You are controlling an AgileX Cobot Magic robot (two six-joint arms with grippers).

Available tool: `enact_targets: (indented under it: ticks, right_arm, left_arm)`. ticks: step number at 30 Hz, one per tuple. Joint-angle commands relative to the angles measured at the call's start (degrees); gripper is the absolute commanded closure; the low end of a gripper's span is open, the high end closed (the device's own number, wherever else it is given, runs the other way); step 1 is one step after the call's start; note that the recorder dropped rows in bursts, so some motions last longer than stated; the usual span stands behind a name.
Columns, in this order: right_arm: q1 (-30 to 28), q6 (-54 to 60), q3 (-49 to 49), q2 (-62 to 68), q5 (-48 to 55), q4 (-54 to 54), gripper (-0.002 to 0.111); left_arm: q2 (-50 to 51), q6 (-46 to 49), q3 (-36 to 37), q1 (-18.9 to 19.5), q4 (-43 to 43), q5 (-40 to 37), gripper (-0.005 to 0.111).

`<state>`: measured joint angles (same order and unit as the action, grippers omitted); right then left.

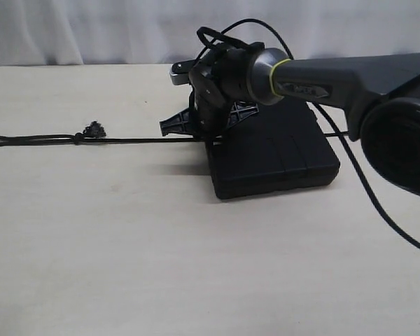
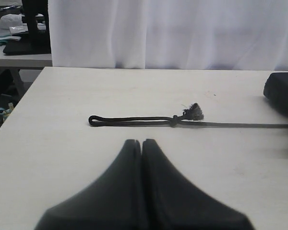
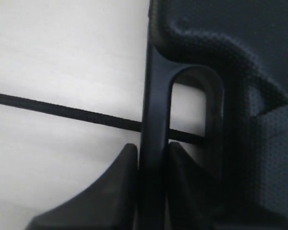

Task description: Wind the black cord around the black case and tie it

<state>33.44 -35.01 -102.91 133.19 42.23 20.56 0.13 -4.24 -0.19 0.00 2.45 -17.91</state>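
Right gripper [image 3: 151, 158]: down at the left edge of the black case [image 1: 280, 157] and pinching it, with one finger on each side of the thin handle bar [image 3: 156, 96], squeezed tight against it.
Handle slot [image 3: 192, 108]: open just beside that bar in the right wrist view, pale table showing through it.
Left gripper [image 2: 142, 143]: fingers pressed together with nothing between them, held over the table short of the cord's loop; out of sight in the exterior view.
Task cord: the black cord [image 1: 147, 139] is stretched out straight along the table, and look at that, it runs right up to the case's left edge, below the clamping fingers. In the right wrist view it crosses the table, passes the bar and shows again inside the slot.
Loop end [image 1: 28, 139]: narrow loop lying flat at the far left, well apart from the case.
Frayed knot [image 1: 93, 129]: fuzzy tuft closing the loop, sitting just behind the line of the cord.
Case position: flat on the table, right of centre, partly hidden by the right arm [image 1: 350, 80] reaching over it.
Table [image 1: 196, 266]: pale top, with a white curtain [image 1: 77, 28] behind.
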Motion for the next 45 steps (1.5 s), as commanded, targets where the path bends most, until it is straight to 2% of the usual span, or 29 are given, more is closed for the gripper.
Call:
enact_targets:
  ticks: [1, 7, 13, 15, 21, 23, 25, 31, 38, 45]
  right_arm:
    - [0.0, 1.1, -0.3, -3.8, 2.1, 1.0, 0.104]
    - [0.0, 3.5, -0.3, -11.8, 7.0, 0.0, 0.104]
    - [-2.2, 7.1, -0.3, -19.0, 7.6, -7.9, 0.104]
    - [-4.1, 10.4, -0.3, -20.8, 8.0, -14.0, 0.104]
    - [-12.6, 27.7, -0.3, -23.7, 9.2, -45.6, 0.104]
    - [-14.8, 31.7, -0.2, -23.7, 11.2, -52.7, 0.104]
    - [-16.2, 32.8, 1.4, -23.7, 12.1, -54.8, 0.104]
    - [-18.2, 32.8, 8.2, -23.7, 8.6, -50.1, 0.104]
    - [-18.2, 32.8, 8.6, -23.3, 6.9, -41.5, 0.103]
    - [-18.2, 32.9, 8.6, -23.1, 7.0, -38.5, 0.083]
  left_arm:
    - [-0.1, -0.4, 0.2, -0.1, 0.1, 0.4, 0.107]
    - [-0.1, -0.4, 0.2, -0.1, 0.0, 0.4, 0.107]
    - [-0.1, -0.4, 0.2, -0.1, 0.0, 0.4, 0.107]
    - [-0.1, -0.4, 0.2, -0.1, 0.0, 0.4, 0.107]
    - [-0.1, -0.4, 0.2, -0.1, 0.0, 0.4, 0.107]
    - [-0.1, -0.4, 0.2, -0.1, 0.0, 0.4, 0.107]
    - [-0.1, -0.4, 0.2, -0.1, 0.0, 0.4, 0.107]
    - [-0.1, -0.4, 0.2, -0.1, 0.0, 0.4, 0.107]
    - [-0.1, -0.4, 0.2, -0.1, 0.0, 0.4, 0.107]
    - [-0.1, -0.4, 0.2, -0.1, 0.0, 0.4, 0.107]
